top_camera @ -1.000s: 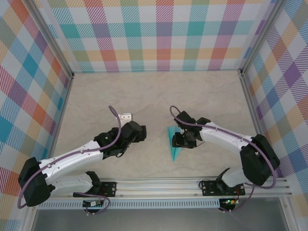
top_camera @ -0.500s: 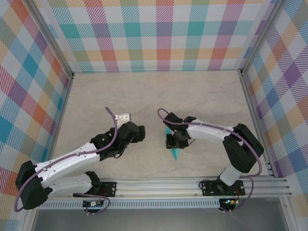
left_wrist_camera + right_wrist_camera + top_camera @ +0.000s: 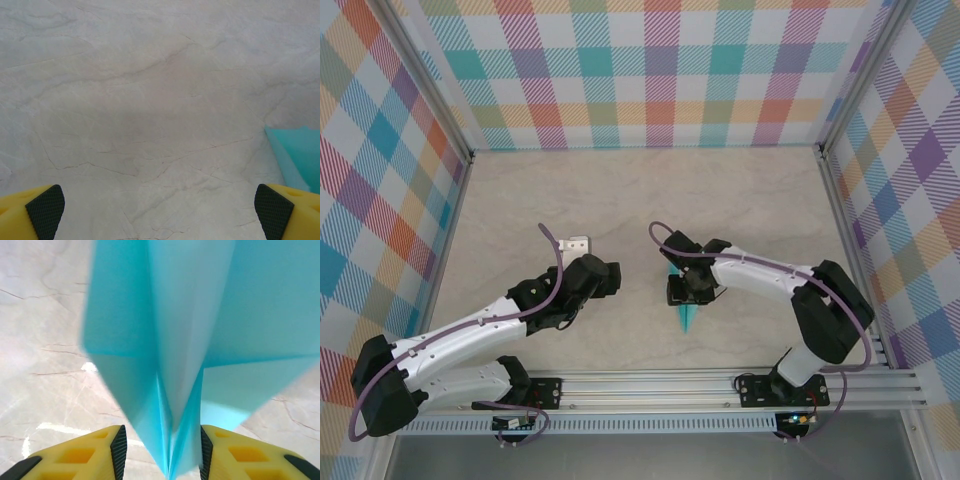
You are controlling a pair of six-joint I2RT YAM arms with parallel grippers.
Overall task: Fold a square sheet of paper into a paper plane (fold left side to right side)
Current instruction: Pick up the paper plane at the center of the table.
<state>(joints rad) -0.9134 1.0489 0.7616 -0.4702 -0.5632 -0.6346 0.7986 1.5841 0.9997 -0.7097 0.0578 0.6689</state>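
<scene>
Your right tool (image 3: pixel 161 452) stands astride the plane (image 3: pixel 689 320) at the middle of the tabletop (image 3: pixel 620 190), a second after working from the paper's right flank. The arm is now drawn in and to the left, its elbow nearer the centre. The wrist covers most of the turquoise dart that lay open to the overhead camera a moment ago. From above, the pointed near end pokes out below the wrist, aimed at the arm bases. The plane itself sits about where it was, wide end away from you

From the right wrist, the folded layers rise between the two black pads (image 3: pixel 119 447), with the centre crease running down into the gap. The jaws are part-way closed around that crease, and you cannot tell whether the pads bite the paper or merely flank it

Your left tool (image 3: pixel 160 212) is spread wide and holds nothing. It hangs well above bare tabletop just left of the plane, whose edge shows at the right of the left wrist view. It is as good as where it was a second ago

The sheet already reads as a slim dart, so the folding looks close to done. The right tool's shift onto the spine suggests a press along the centre crease, or a pick-up by it. Watch the squeeze, because an off-centre pinch could splay the wings or drag the light paper across the smooth tabletop. The left tool is well placed to pin the paper if it slides
</scene>
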